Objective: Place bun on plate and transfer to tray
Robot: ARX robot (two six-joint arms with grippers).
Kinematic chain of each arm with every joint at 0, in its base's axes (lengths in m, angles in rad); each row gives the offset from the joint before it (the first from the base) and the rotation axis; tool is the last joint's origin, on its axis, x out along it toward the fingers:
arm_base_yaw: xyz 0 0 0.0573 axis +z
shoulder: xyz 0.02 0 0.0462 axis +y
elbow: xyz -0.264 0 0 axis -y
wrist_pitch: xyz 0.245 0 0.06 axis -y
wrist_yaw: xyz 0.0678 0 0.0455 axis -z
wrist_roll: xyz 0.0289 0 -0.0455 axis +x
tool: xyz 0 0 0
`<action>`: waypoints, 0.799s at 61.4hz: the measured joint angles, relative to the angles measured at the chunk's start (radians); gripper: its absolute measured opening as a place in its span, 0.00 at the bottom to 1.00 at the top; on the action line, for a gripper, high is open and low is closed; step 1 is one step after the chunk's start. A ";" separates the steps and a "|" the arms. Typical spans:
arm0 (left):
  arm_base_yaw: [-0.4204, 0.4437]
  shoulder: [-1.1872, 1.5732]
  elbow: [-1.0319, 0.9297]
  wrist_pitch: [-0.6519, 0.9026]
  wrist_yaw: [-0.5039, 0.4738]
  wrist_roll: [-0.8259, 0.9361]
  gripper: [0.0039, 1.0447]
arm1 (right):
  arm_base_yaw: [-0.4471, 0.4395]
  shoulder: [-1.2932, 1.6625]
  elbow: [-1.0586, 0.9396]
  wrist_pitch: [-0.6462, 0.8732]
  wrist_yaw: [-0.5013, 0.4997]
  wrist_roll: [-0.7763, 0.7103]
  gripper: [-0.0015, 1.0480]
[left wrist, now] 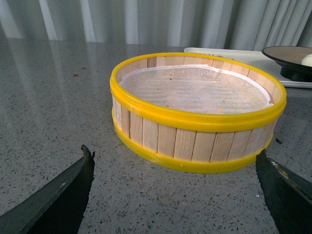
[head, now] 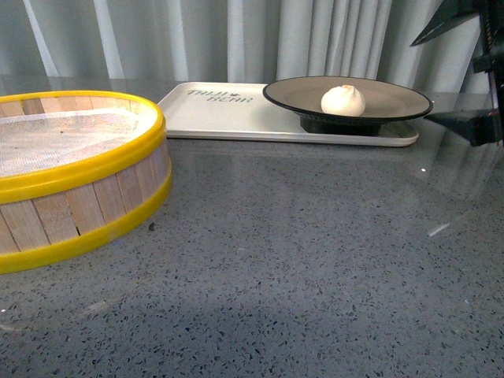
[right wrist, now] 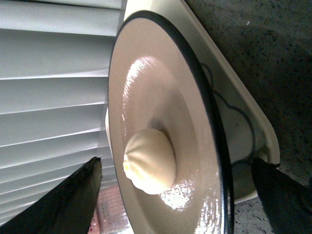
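A: What's the surface & room like?
B: Grey speckled stone-look countertop [head: 299, 252], glossy, reflections on it. Pale pleated curtain [head: 260, 35] across the back.
A: Task stuff?
B: Bun [head: 343, 100] sits on the plate [head: 394, 101], roughly centre. Plate rests on the right part of the tray [head: 228, 118], at the far side of the counter.
A: Anything else?
B: Steamer basket [head: 75, 181], yellow rims, wooden slats, white mesh liner, near left.
A: Grippers?
B: Left gripper [left wrist: 175, 195] spread wide, nothing in it, facing the basket. Right gripper [right wrist: 178, 195] also wide apart, holding nothing, close by the plate w/ bun.
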 joint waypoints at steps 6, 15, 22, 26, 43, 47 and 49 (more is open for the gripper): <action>0.000 0.000 0.000 0.000 0.000 0.000 0.94 | -0.024 -0.086 -0.033 -0.063 0.042 -0.005 0.92; 0.000 0.000 0.000 0.000 0.000 0.000 0.94 | -0.119 -0.182 -0.092 -0.097 0.177 -0.089 0.92; 0.000 0.000 0.000 0.000 0.000 0.000 0.94 | -0.220 -0.301 -0.199 -0.047 0.278 -0.214 0.92; 0.000 0.000 0.000 0.000 0.000 0.000 0.94 | -0.274 -0.374 -0.262 -0.009 0.307 -0.294 0.92; 0.000 0.000 0.000 0.000 0.000 0.000 0.94 | -0.528 -0.614 -0.524 0.344 0.314 -0.872 0.92; 0.000 0.000 0.000 0.000 0.000 0.000 0.94 | -0.570 -0.650 -0.580 0.401 0.261 -0.990 0.91; 0.000 0.000 0.000 0.000 0.000 0.000 0.94 | -0.598 -0.669 -0.591 0.371 0.146 -1.049 0.87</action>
